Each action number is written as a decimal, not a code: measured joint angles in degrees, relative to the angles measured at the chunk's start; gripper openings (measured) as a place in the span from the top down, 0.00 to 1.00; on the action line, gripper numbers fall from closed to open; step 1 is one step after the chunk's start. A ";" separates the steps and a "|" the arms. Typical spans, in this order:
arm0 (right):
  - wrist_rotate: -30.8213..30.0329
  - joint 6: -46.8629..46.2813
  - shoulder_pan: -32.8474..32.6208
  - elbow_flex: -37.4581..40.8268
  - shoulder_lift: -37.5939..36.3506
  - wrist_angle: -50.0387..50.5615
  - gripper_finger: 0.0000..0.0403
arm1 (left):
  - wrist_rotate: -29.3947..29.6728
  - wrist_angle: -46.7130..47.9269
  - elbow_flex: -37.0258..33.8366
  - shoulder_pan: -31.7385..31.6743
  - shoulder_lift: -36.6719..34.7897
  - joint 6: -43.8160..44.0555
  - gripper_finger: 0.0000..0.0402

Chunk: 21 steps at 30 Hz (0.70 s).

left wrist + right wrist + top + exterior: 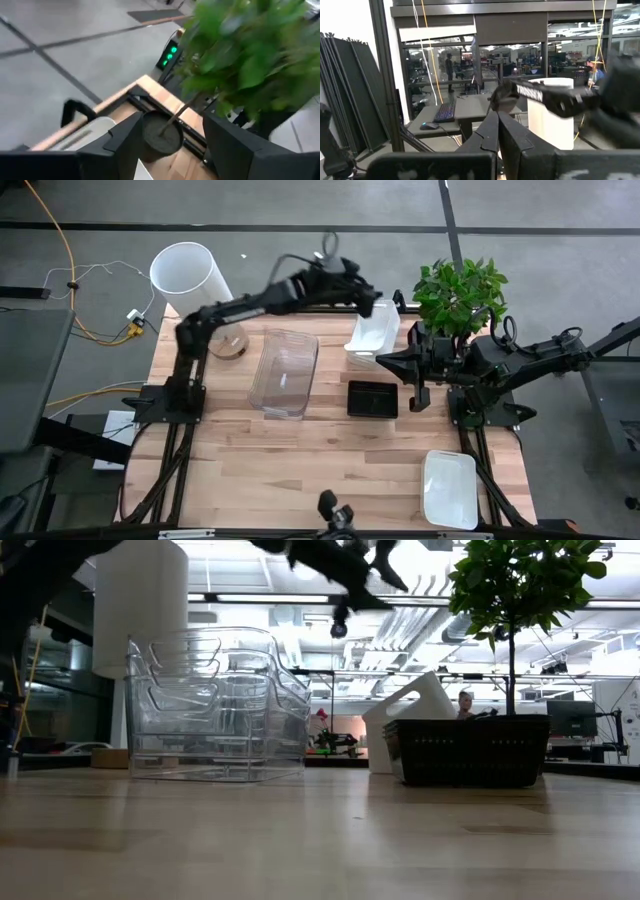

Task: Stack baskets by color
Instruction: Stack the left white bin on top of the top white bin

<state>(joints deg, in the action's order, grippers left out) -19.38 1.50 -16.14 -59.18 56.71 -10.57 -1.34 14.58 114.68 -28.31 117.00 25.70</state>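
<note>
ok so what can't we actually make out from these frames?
- How many clear baskets are nested: high view looks straight through them, low view overlaps their walls.
- Black basket contents: low view shows only its side wall.
- White basket beside the plant: left gripper overlaps it in high view; tilted, and what props it is unseen.
- Near-edge white basket: absent from low view.
- Left wrist view: plant leaves are motion-blurred.
</note>
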 joint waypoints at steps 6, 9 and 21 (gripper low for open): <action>-0.58 -0.05 0.00 0.00 0.00 0.43 1.00 | -8.60 5.68 -0.36 -0.30 -11.62 -10.03 0.63; -2.46 -0.12 0.00 0.00 0.00 1.83 1.00 | -10.47 8.39 -3.19 2.98 -18.81 -15.28 0.78; -15.19 -20.34 1.15 0.00 3.40 21.88 1.00 | 1.99 -8.15 -40.68 23.50 -46.14 -14.35 1.00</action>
<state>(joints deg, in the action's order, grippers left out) -34.57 -18.84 -14.99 -59.18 60.11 11.31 0.66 6.42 74.00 -4.81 70.85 11.35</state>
